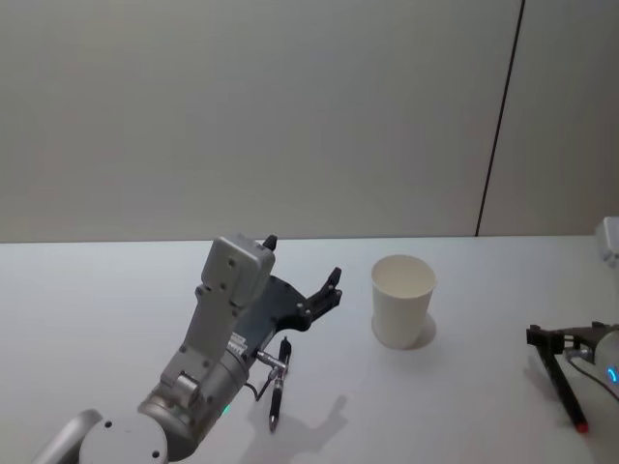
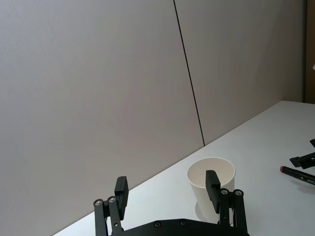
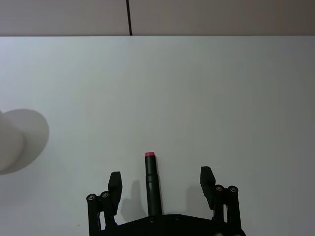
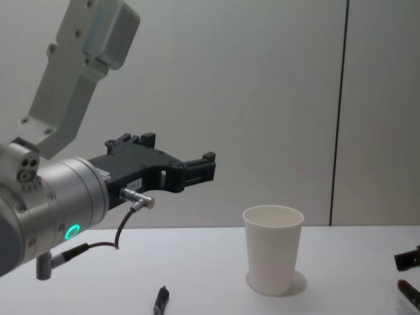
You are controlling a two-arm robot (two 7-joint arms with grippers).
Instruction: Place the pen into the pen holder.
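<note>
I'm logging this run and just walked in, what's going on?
The right claw is low over the table, open, straddling a red-tipped pen without gripping it. The white paper cup stands upright and empty. The left claw hangs open in the air, holding nothing; a second, black pen lies on the table beneath that arm. No pen is in the cup yet.

open air above pen holder (image 1: 403, 311), bare table (image 1: 106, 309) around it

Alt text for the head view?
White paper cup upright on a table. Open left gripper hovers left of it, a black pen lying nearer the robot; at the right edge, open right gripper sits over a red-tipped pen.
</note>
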